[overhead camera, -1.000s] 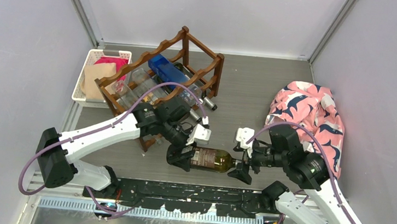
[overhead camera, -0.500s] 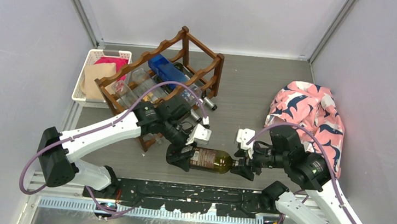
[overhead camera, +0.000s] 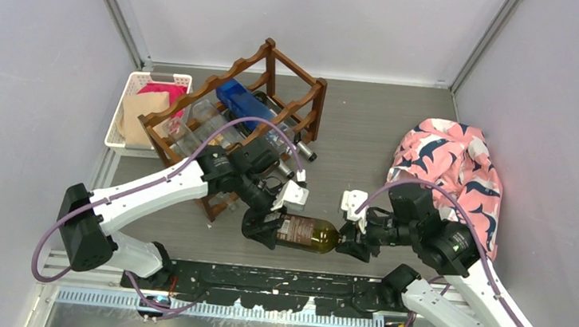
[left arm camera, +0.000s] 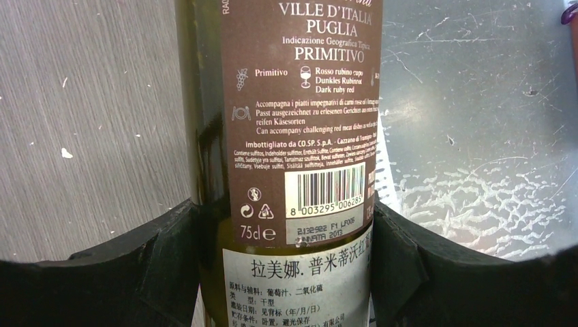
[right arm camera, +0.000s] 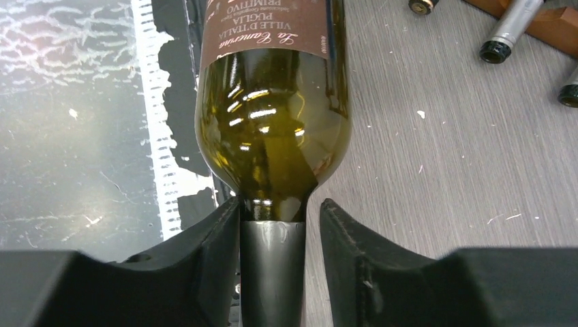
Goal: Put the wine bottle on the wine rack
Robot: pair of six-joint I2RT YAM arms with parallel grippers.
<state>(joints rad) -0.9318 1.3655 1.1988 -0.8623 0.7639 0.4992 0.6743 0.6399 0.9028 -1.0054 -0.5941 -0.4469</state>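
The wine bottle is dark green glass with a brown label, and it lies level near the table's front edge with its neck pointing right. My left gripper is shut on its lower body. In the left wrist view both pads press the bottle on either side, around the left gripper's midpoint. My right gripper straddles the foil-capped neck. One finger touches it and a narrow gap shows at the other finger. The dark wooden wine rack stands behind the left arm.
The rack holds a blue bottle and several clear ones, their capped ends sticking out toward the front right. A white basket of cloths sits at the left. A pink patterned cloth lies at the right. The black base rail runs along the front.
My right gripper has narrowed from wide open to close around the bottle's neck and has shifted slightly left. The left gripper and the bottle have stayed put.
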